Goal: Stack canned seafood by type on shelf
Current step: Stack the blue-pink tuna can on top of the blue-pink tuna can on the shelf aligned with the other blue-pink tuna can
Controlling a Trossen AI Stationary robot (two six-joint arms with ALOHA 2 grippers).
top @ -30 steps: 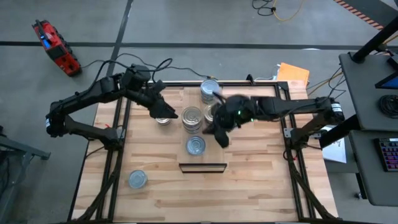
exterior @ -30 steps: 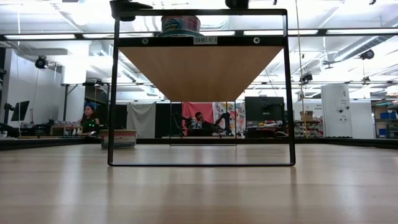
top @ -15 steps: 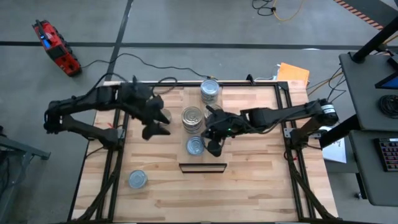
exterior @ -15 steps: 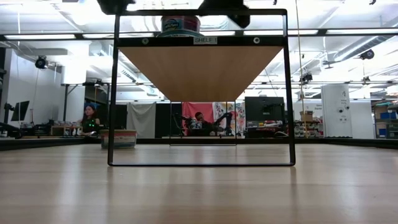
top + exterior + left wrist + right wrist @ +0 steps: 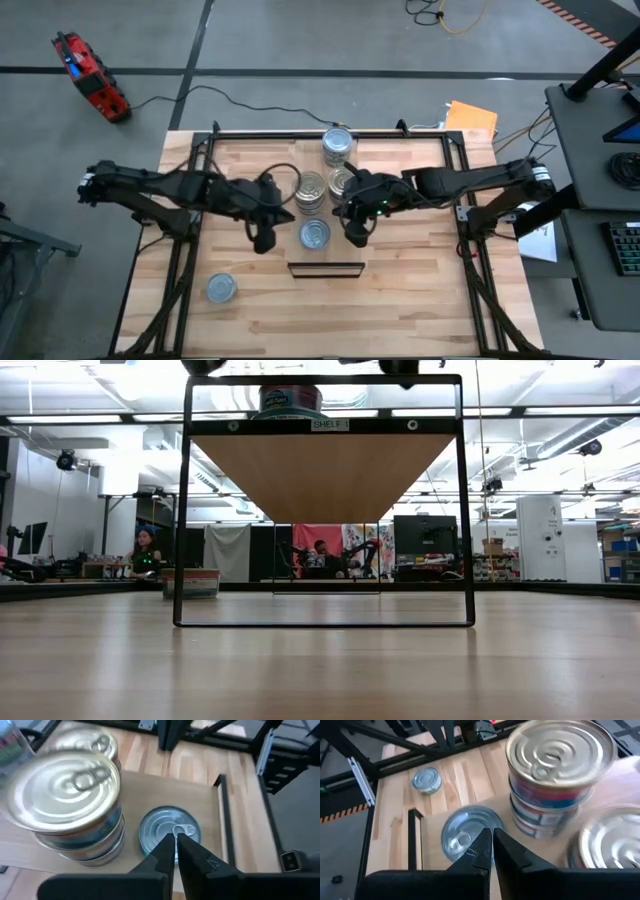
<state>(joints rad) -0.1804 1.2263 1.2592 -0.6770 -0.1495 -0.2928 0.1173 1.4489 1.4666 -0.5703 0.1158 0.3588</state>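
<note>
L gripper (image 5: 264, 238): fingers pinched together, nothing held; just L of the single blue-grey tin, above shelf
R gripper (image 5: 356, 234): clamped tight, empty; just R of same tin
single tin (image 5: 314, 234): blue-grey top, alone near shelf front, between both grippers; ring pull visible in L wrist view (image 5: 169, 829)
stack A (image 5: 310, 190): silver-top tins stacked, behind the single tin
stack B (image 5: 342, 183): silver-top, touching/just beside stack A, R side
rear tin (image 5: 338, 144): at back of shelf, apart from stacks
stray tin (image 5: 221, 289): on table, front-L, well apart from shelf
shelf (image 5: 322, 468): light wood in dark frame; low view shows underside, one tin on top at front edge
</note>
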